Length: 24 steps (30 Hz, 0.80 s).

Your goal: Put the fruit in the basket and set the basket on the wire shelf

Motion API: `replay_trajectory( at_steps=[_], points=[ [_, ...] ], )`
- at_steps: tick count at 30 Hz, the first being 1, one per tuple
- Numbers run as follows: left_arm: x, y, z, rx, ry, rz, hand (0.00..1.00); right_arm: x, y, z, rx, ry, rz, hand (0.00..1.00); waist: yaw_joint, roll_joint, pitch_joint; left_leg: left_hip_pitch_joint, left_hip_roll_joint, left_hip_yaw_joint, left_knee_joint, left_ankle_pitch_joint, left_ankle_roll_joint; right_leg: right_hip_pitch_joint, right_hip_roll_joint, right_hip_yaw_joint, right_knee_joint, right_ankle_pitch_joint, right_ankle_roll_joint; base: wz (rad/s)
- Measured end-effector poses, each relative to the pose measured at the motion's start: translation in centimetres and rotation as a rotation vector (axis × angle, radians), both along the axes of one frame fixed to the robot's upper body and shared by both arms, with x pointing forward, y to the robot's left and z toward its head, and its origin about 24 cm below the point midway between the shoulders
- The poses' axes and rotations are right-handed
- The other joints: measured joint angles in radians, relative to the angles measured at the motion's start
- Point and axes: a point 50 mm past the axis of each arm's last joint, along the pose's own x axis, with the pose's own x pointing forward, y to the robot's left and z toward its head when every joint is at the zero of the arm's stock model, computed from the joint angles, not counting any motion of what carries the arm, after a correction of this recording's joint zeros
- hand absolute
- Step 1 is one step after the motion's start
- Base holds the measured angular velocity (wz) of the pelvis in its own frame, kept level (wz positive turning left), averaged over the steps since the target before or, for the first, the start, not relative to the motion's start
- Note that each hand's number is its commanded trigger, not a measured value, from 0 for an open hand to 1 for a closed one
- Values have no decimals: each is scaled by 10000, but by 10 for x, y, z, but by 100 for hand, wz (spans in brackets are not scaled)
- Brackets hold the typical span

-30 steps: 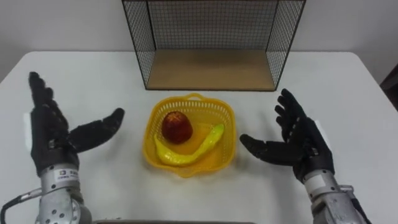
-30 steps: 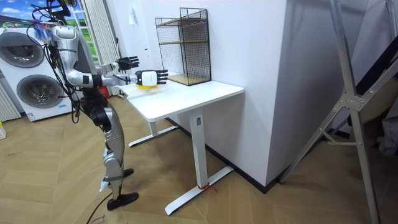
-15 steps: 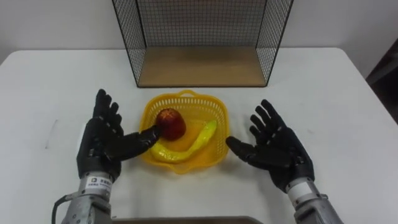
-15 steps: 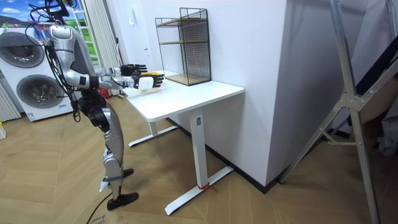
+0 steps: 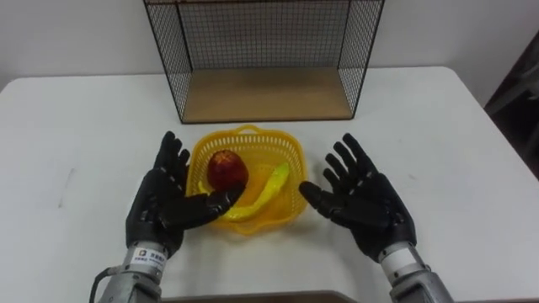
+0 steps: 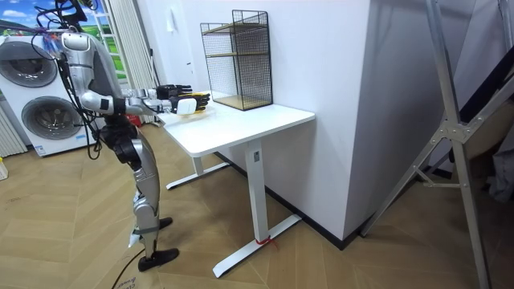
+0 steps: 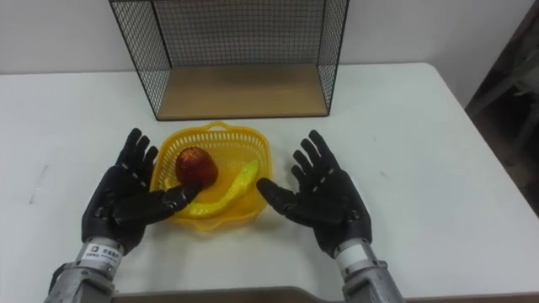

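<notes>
Over the last second both hands have closed in from wide apart. Your left hand now lays its thumb across the front-left rim of the basket, and your right hand sits just beside the right rim. Fingers on both are straight and spread, gripping nothing. The apple and banana lie inside the basket, which is on the table in front of the wire shelf. The fruit step looks done; you're set up for the two-handed grasp.
</notes>
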Motion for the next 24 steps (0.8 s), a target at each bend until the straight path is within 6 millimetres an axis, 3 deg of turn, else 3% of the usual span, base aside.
replay_trajectory(
  at_steps=[11, 24],
  points=[
    [-6, -5, -19, -199, 895, -103, 0, -1, 8, -4, 177, 195, 313, 0, -8, -17, 14, 37, 0, 135, -86, 2, 2, -7, -1, 137, -1, 1, 0, -3],
    [-7, -11, -20, -477, 948, -285, 0, 8, 11, -2, 355, 79, 412, 0, 22, -59, 34, 86, 4, 188, -134, 3, 3, -65, 2, 198, 13, 0, 1, 0]
  ],
)
